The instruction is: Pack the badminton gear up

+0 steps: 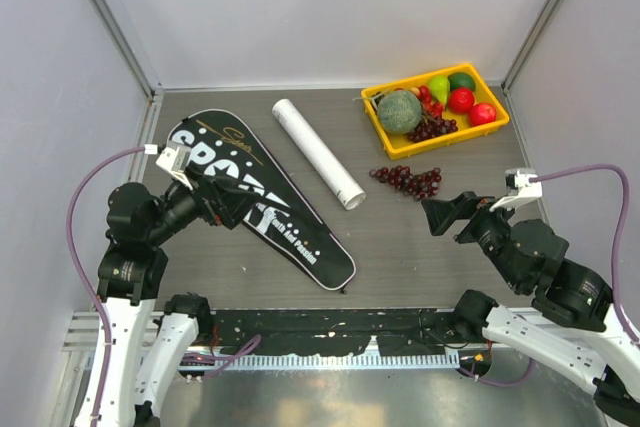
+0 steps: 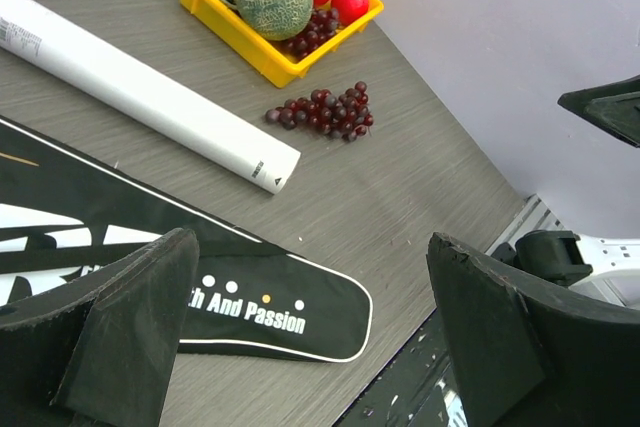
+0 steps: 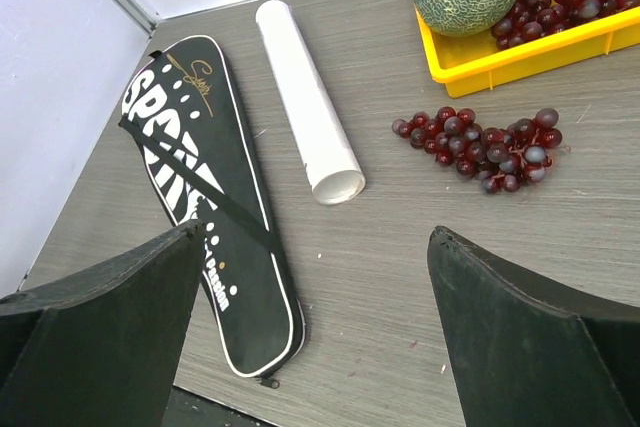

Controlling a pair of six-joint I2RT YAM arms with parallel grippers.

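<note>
White tube (image 1: 318, 152) lies diagonal, mouth toward near-right.

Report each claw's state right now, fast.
Left claw: open, holding nothing.
Right claw: open, holding nothing.

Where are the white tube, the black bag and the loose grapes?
white tube (image 1: 317, 152), top view, middle of its length.
black bag (image 3: 175, 132), right wrist view, lettered wide end.
loose grapes (image 1: 408, 181), top view, centre of the bunch.
</note>
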